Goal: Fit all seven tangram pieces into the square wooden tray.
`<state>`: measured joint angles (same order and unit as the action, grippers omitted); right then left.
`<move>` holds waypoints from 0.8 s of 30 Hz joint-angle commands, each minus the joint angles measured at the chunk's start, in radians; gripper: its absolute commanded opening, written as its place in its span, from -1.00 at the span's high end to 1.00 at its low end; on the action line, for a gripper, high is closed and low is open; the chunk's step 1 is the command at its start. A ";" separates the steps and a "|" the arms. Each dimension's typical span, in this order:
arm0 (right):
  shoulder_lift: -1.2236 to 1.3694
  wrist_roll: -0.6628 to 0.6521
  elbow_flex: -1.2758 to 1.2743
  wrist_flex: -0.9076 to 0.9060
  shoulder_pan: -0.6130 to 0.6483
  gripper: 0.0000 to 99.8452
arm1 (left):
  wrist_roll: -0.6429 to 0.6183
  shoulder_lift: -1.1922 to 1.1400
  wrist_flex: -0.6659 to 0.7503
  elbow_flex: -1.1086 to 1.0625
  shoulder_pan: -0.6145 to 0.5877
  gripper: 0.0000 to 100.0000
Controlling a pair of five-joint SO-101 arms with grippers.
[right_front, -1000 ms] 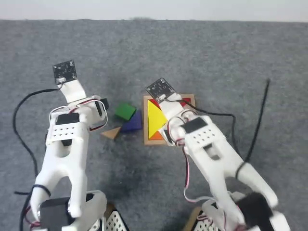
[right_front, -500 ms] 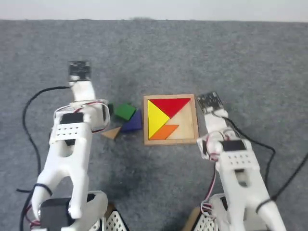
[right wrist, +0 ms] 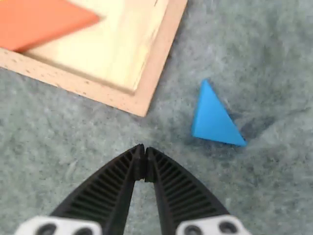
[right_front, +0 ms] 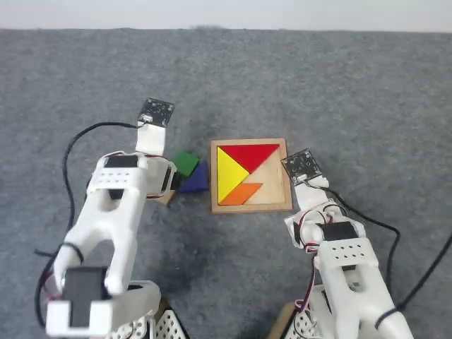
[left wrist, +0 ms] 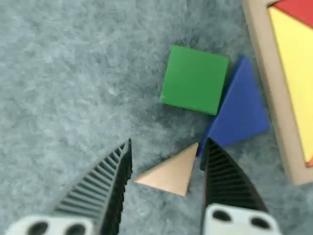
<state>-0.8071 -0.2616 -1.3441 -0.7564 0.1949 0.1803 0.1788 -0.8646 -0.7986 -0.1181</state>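
The square wooden tray (right_front: 248, 207) holds a red triangle (right_front: 248, 153), a yellow triangle (right_front: 227, 174) and an orange parallelogram (right_front: 244, 192). Left of it lie a green square (right_front: 184, 163) and a dark blue triangle (right_front: 195, 180). In the left wrist view my left gripper (left wrist: 168, 146) is open above a tan triangle (left wrist: 168, 172), which lies between its fingers beside the green square (left wrist: 194, 79) and blue triangle (left wrist: 238, 115). My right gripper (right wrist: 142, 151) is shut and empty, just off the tray's corner (right wrist: 151, 73), near a light blue triangle (right wrist: 212, 120).
Grey carpet covers the table all around. The left arm (right_front: 120, 205) stands over the loose pieces and the right arm (right_front: 335, 244) stands off the tray's near right corner. Cables trail beside both arms.
The right arm drew back from over the tray to its right side. The left arm swung right, over the loose pieces beside the tray.
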 commanded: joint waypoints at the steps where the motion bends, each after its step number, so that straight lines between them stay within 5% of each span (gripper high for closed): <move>1: -0.038 -0.014 0.011 0.018 0.010 0.98 | 0.012 -0.077 0.000 0.096 0.002 0.56; 8: -0.038 -0.014 0.009 0.030 0.015 0.98 | -0.055 0.006 0.051 0.042 0.002 0.56; 24: -0.016 0.021 0.167 0.015 0.022 0.98 | -0.450 0.161 0.149 -0.028 -0.143 0.56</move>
<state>-0.8071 -0.2616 -1.3119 -0.7518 0.2041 -0.1956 0.2908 -0.7587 -0.8309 -0.2225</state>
